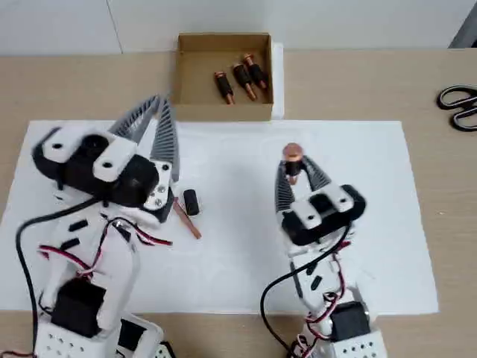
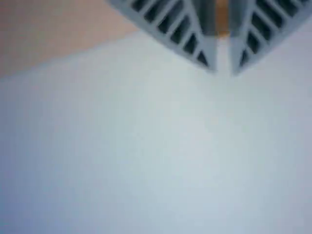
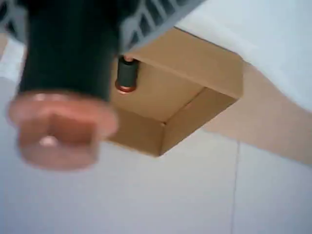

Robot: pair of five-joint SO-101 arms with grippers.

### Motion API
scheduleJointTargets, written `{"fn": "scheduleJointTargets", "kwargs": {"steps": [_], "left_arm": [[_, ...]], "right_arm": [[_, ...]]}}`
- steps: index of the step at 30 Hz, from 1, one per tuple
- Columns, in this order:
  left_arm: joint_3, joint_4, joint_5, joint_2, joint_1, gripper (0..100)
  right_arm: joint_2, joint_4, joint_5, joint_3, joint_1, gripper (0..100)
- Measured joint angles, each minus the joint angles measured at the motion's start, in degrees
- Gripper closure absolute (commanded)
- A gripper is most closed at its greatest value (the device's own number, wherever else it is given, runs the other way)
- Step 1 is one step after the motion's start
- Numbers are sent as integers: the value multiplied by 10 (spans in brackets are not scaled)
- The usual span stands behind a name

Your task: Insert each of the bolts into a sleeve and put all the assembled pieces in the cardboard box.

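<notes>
Bolt (image 1: 292, 154), sleeved and head up, sits clamped in the right gripper (image 1: 293, 170); box (image 1: 192, 83) lies ahead, slightly leftward, at the table's far edge; left gripper (image 1: 159, 101) slightly open, empty.

Three assembled pieces (image 1: 240, 77) lie in the cardboard box (image 1: 192, 74) — sleeve (image 1: 191, 201) on bolt (image 1: 187, 220).

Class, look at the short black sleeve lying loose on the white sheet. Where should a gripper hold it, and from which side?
Probably from above, pinching across the middle of the short black sleeve: it seems to lie on its side, its long flanks free. Mind the thin copper bolt lying close by.
</notes>
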Motion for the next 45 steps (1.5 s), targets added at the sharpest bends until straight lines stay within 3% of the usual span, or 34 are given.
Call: {"fn": "scheduleJointTargets", "kwargs": {"steps": [6,23,33,45], "left_arm": [[158,0,1,-98,-57,994],[261,0,95,-168,-268,994],[261,0,115,-168,-277,994],[261,58,115,-168,-277,994]], "right_arm": [[118,132,-10,-139,36,996],[883,142,-10,-685,33,996],[1267,142,-10,-1083,-3,996],[1555,183,-64,-1444,-4,996]]}}
